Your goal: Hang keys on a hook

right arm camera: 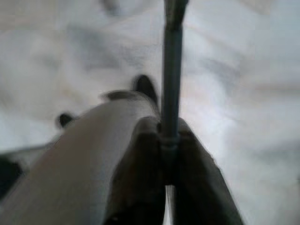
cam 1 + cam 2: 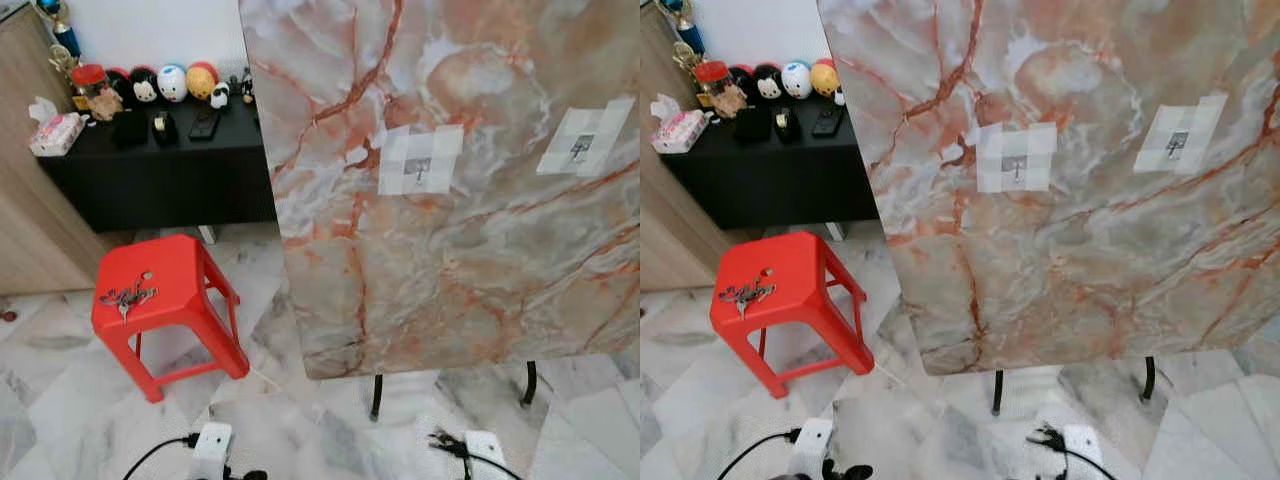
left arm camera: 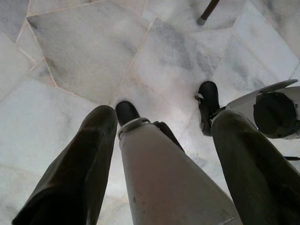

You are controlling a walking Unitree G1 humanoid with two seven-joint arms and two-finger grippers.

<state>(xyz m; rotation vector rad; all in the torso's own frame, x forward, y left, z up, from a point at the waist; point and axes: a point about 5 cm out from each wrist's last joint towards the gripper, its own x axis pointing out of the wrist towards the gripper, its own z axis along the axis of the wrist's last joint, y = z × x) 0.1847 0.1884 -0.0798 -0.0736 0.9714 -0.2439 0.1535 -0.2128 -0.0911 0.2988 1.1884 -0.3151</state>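
Marble floor, grippers hanging low | keys on red stool, frame lower left, nearer left gripper, fingers spread | right gripper pressed closed | hook upper centre

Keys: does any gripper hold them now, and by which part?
Nothing holds them. The keys lie free on top of the red stool.

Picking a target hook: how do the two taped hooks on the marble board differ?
The left hook sits lower on the marble board, near its middle; the right hook sits higher, toward the board's right edge. The left hook is nearer the red stool holding the keys; the right hook is farther. Shared: both are small metal hooks on pale tape patches, both bare.
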